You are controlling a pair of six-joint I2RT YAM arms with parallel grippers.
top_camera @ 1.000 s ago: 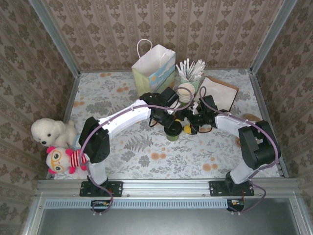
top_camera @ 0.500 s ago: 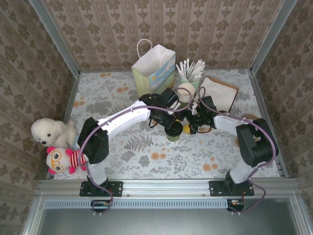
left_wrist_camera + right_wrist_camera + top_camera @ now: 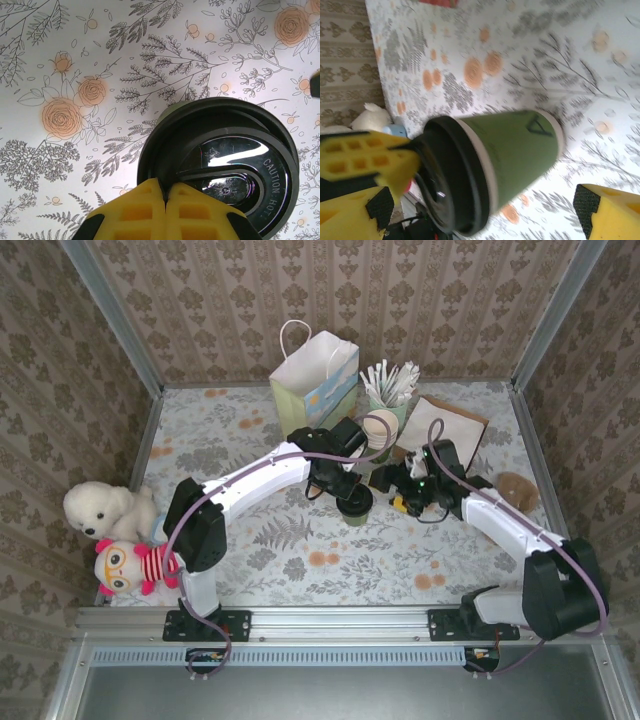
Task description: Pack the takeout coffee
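Your closed left gripper [image 3: 164, 186] rests on the takeout coffee [image 3: 235, 150] lid rim; right gripper [image 3: 480, 205], wide open, at its 3 o'clock. Off-centre push may tip it.

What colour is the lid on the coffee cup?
Black; the lid shows best in the left wrist view.

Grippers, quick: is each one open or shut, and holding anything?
Left gripper: shut, at the lid of the takeout coffee; whether it grips cannot be told.
Right gripper: open, holding nothing.
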